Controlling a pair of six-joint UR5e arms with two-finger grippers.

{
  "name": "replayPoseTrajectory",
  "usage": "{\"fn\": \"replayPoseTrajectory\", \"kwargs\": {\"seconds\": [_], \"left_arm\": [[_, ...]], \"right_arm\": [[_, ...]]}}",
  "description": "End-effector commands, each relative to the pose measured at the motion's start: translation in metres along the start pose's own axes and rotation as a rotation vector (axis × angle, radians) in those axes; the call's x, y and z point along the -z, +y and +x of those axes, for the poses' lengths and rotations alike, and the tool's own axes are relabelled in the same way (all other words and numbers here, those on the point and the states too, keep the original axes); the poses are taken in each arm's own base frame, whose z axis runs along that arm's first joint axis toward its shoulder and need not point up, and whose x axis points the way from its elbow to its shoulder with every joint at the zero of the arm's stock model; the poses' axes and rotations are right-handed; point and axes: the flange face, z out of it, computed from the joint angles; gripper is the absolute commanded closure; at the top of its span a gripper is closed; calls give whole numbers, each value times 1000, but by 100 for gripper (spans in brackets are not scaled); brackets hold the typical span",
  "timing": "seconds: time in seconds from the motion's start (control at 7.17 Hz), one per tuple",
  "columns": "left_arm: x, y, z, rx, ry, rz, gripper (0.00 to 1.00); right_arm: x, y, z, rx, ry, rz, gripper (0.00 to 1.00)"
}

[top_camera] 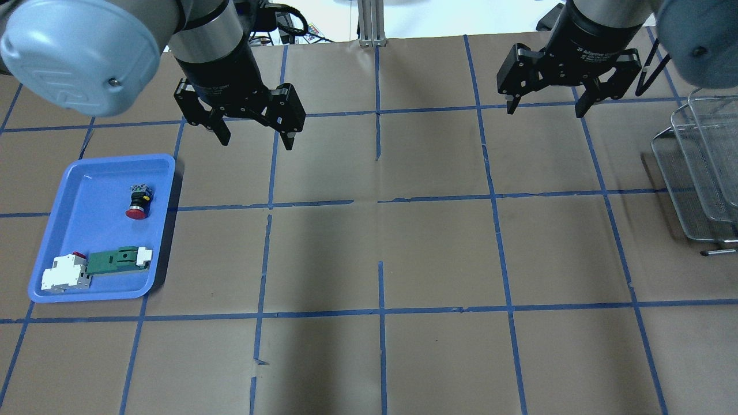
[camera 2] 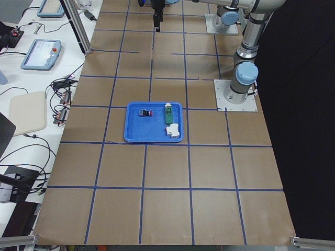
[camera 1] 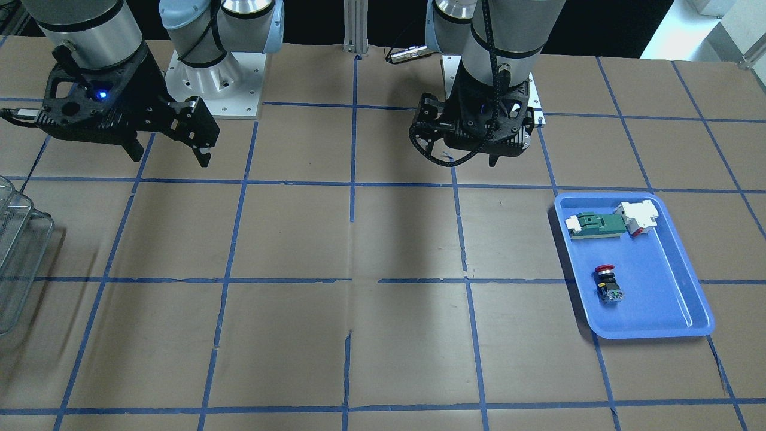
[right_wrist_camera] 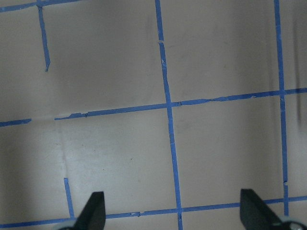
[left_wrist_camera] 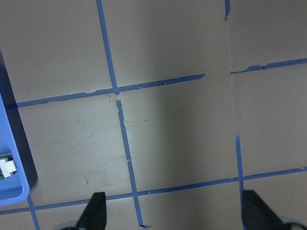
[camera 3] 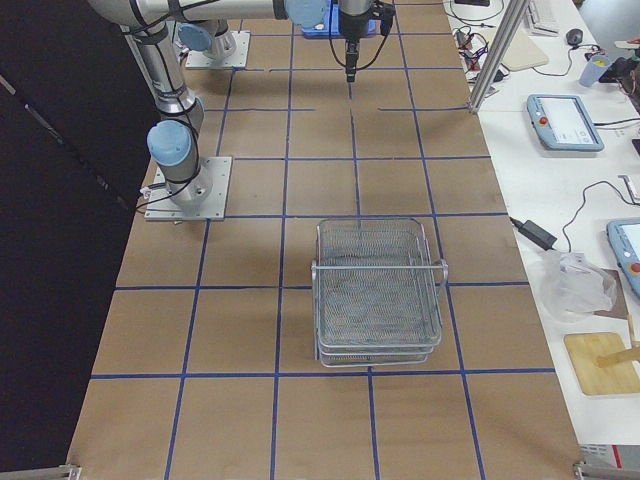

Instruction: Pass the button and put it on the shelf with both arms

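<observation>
The button (top_camera: 138, 203), with a red cap and a black collar, lies on its side in the blue tray (top_camera: 86, 222). It also shows in the front view (camera 1: 607, 282) and the exterior left view (camera 2: 145, 112). My left gripper (top_camera: 258, 141) hangs open and empty above the table, beside the tray's far corner; it also shows in the front view (camera 1: 470, 160) and its own wrist view (left_wrist_camera: 173, 213). My right gripper (top_camera: 545, 110) is open and empty, near the wire-mesh shelf (top_camera: 700, 178); the front view (camera 1: 172, 158) and the right wrist view (right_wrist_camera: 172, 213) show it too. The whole shelf (camera 3: 378, 290) shows in the exterior right view.
A green-and-white flat part (top_camera: 118, 259) and a white-and-red block (top_camera: 63, 274) lie at the near end of the tray. The tray's corner (left_wrist_camera: 14, 191) shows in the left wrist view. Brown table paper with blue tape lines (top_camera: 380, 202) spans the space between the arms.
</observation>
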Motion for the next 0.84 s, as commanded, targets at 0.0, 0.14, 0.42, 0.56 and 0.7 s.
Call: {"fn": "replayPoseTrajectory", "kwargs": {"seconds": [0.0, 0.14, 0.42, 0.56, 0.7], "left_arm": [[-1, -1, -2, -2, 0, -1, 0], [2, -3, -3, -3, -13, 11, 0], [-4, -9, -19, -14, -8, 13, 0], [-8, -21, -50, 13, -3, 22, 0], [-17, -26, -90, 82, 5, 5, 0]], "right_arm": [[2, 1, 0, 2, -3, 6, 0], [3, 0, 0, 2, -5, 9, 0], [2, 1, -1, 2, -7, 7, 0], [1, 0, -1, 2, -6, 6, 0], [2, 1, 0, 2, -5, 6, 0]]}}
